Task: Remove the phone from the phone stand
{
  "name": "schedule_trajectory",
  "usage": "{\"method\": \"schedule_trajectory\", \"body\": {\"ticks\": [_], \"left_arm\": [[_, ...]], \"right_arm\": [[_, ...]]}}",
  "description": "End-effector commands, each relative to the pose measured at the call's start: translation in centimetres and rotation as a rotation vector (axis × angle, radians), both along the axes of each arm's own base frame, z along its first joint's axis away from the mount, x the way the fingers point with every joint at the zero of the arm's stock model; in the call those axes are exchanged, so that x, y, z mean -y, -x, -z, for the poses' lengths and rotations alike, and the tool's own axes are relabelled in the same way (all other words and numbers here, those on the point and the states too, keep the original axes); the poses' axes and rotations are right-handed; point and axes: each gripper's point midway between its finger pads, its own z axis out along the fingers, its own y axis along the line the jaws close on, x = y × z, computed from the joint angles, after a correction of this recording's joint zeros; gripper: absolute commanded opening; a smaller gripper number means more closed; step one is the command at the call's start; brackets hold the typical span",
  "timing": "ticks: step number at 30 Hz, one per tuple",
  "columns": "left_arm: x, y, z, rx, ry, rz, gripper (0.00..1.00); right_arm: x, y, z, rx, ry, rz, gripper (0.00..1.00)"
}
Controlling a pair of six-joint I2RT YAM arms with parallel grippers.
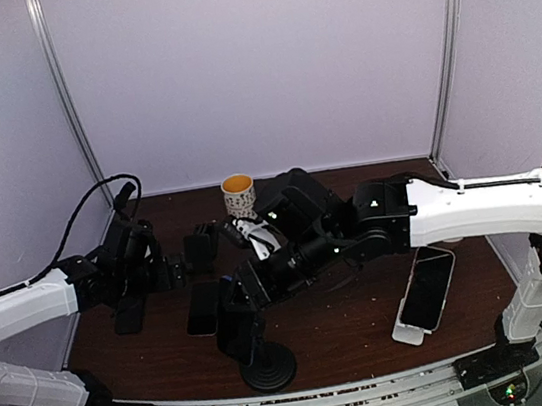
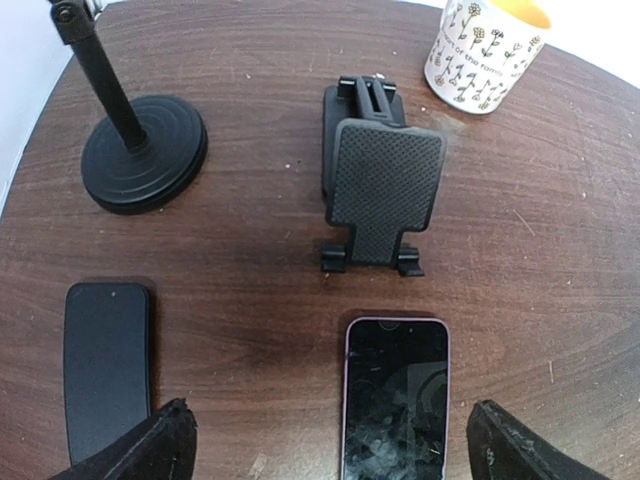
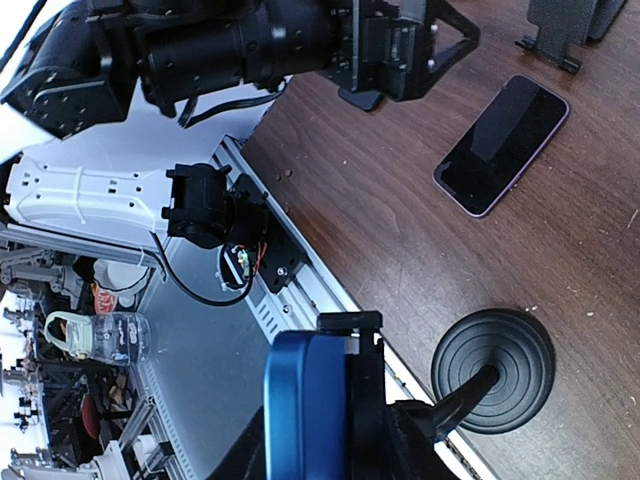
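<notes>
Blue phone (image 3: 305, 410): is sitting upright in the black clamp (image 3: 365, 400) on top of the phone stand (image 3: 493, 368), showing edge-on and very close in the right wrist view; it is not yet out of the stand.
Phone stand: is standing on its round black base at the near edge of the worktop (image 1: 350, 333), between the two arms, with a thin pole rising to the clamp.
Right arm (image 1: 474, 207): is reaching across the worktop from the right, its wrist ending right at the clamped phone.
Right jaws: are sitting right at the phone and clamp, but the pictures are not showing whether they are pinching it, so I cannot tell.
Left jaws: are standing wide and released, holding nothing, their fingers (image 2: 165, 445) hanging to either side of a purple-edged phone (image 2: 395, 400) that is lying flat on the worktop.
Dark phone (image 2: 107, 368): is lying flat to the left of the purple-edged one, apart from it.
Spare cradle (image 2: 382, 185): is standing on its base beyond the purple-edged phone, near a flowered mug (image 2: 483, 48).
White stand (image 1: 408, 333): is propping up another phone (image 1: 427, 287) on the right side of the worktop, below the right arm.
</notes>
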Motion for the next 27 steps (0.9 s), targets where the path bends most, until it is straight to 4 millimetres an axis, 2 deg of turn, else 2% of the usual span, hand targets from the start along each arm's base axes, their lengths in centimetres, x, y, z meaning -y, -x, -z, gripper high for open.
{"method": "schedule_trajectory", "body": {"ticks": [1,5,14,22,27], "left_arm": [[-0.3,0.0,-0.8,0.045,0.037,-0.015,0.98],[-0.6,0.3,-1.0,0.062,0.039,-0.015,0.98],[0.1,0.0,-1.8,0.088,0.057,0.023,0.98],[0.8,-0.2,-3.7,0.154,0.071,0.083,0.98],[1.3,-0.3,-6.0,0.265,0.104,0.130,0.98]], "right_arm": [[0.2,0.4,0.4,-0.022,0.036,0.018,0.32],[0.4,0.3,0.6,-0.031,0.032,0.039,0.21],[0.7,-0.1,-1.1,0.053,0.022,0.010,0.00],[2.5,-2.0,-3.9,0.225,0.043,-0.119,0.00],[4.3,-3.9,-6.9,0.303,-0.034,-0.196,0.00]]}}
